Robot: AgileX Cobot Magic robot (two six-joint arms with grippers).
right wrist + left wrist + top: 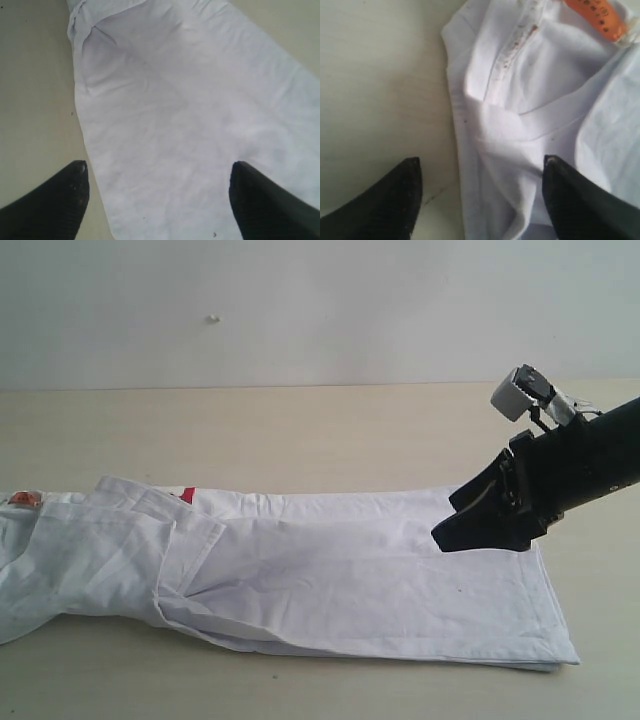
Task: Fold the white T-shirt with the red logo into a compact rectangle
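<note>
The white T-shirt (330, 575) lies on the table as a long narrow strip, running from the left edge to its hem end at the right. Only a sliver of the red logo (187, 494) peeks out of a fold. The orange neck tag (22, 499) shows at the far left. My right gripper (445, 520) hovers open over the hem end, and its wrist view has the right gripper (157, 165) spread above flat white cloth (175, 110). My left gripper (480, 162) is open over the ribbed collar (555, 125), near the neck tag (597, 15). It holds nothing and is outside the exterior view.
The shirt rests on a pale wooden table (300, 430) with a plain light wall behind it. Bare tabletop borders the cloth in both wrist views (380, 90) (35, 100). A white camera block (515, 395) sits on top of the right arm.
</note>
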